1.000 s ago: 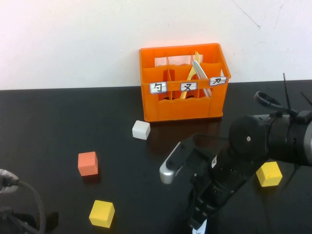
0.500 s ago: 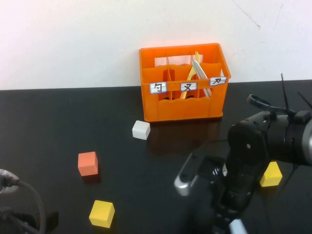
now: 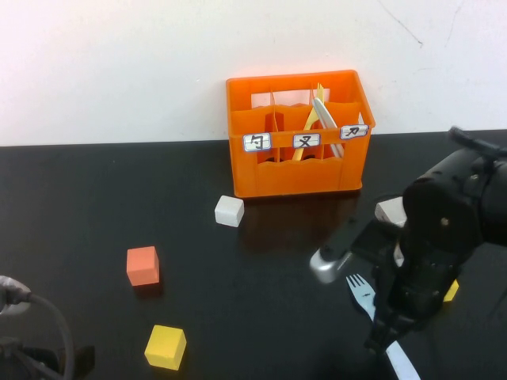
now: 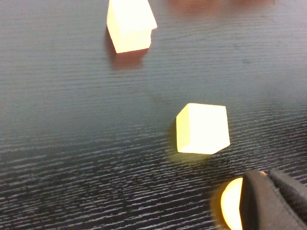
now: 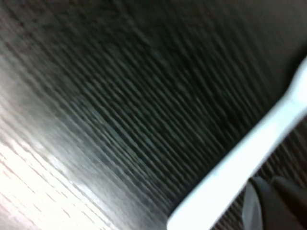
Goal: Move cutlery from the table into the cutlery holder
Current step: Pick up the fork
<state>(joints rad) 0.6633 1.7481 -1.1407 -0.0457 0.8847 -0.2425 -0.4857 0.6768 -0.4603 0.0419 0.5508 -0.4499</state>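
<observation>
The orange cutlery holder (image 3: pixel 297 170) stands at the back of the black table (image 3: pixel 95 198). A yellow fork (image 3: pixel 310 120) and a cream-white knife (image 3: pixel 325 119) lean in its middle and right compartments. A pale blue-white fork (image 3: pixel 363 291) lies on the table at the front right, tines toward the holder. My right gripper (image 3: pixel 379 342) hangs low over the fork's handle. In the right wrist view the handle (image 5: pixel 240 163) lies just beside the right gripper (image 5: pixel 271 184), which is shut with nothing in it. My left gripper (image 4: pixel 266 175) is shut and empty at the front left.
A white block (image 3: pixel 229 210) sits in front of the holder. An orange cube (image 3: pixel 142 265) and a yellow cube (image 3: pixel 165 347) lie at the front left. Behind my right arm are a pale block (image 3: pixel 390 210) and a partly hidden yellow cube (image 3: pixel 451 291). Another yellow thing (image 4: pixel 201 128) lies near the left gripper.
My right arm has swung to the right and turned, bringing the pale fork along and uncovering a pale block behind it. It now hides most of the right yellow cube.
</observation>
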